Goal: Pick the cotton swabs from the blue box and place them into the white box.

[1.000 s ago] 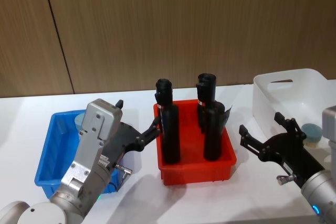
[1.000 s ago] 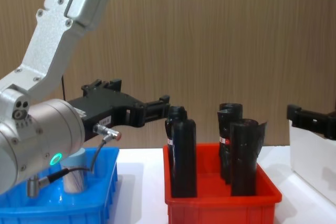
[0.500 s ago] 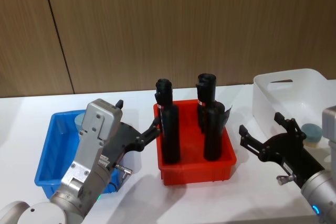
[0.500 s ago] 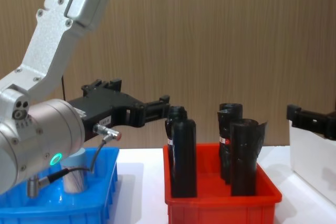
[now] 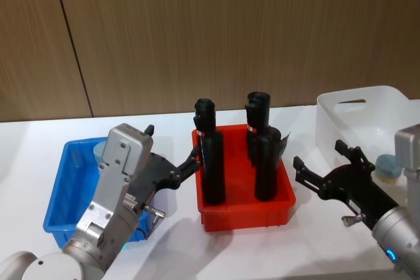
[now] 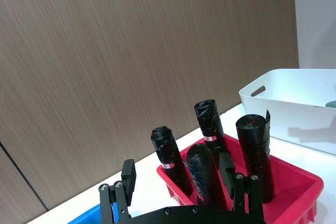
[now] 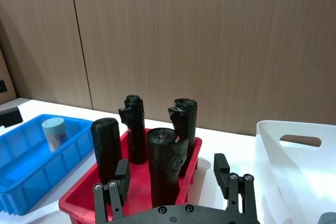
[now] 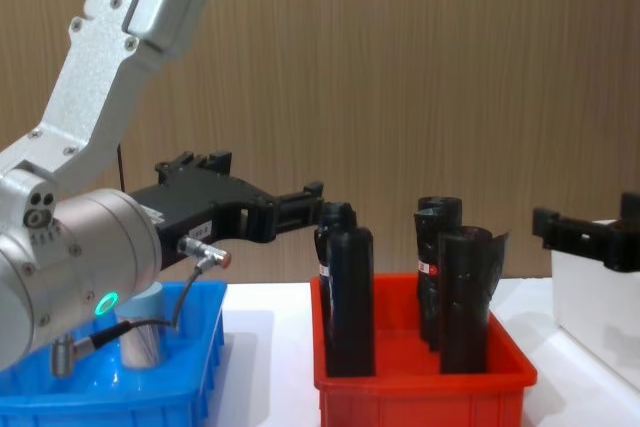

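1. Found one jar of the cotton swabs upright at the far end of the blue box, pale blue lid on top, touched by nothing.
2. Found a second jar lying already inside the white box, at the other side of the surface.
3. Judged the task as about half done, with the pick of the jar in the blue box as the step in hand, not yet begun.
4. Saw the left hand raised above the near right part of the blue box, spread wide and empty, pointed toward the red bin and not toward the jar.
5. Saw the right hand also spread wide and empty, held between the red bin and the white box, well apart from the blue box.
6. Noted four tall black rolls upright in the red bin, exactly between the two boxes.
7. Judged the next move as work for the right hand, the farther one: reach across and down over the jar, keep the fingers spread around its body, press them together below the lid, then lift clear of the rim.
8. Expected a high carry to be needed because of the black rolls in the way.
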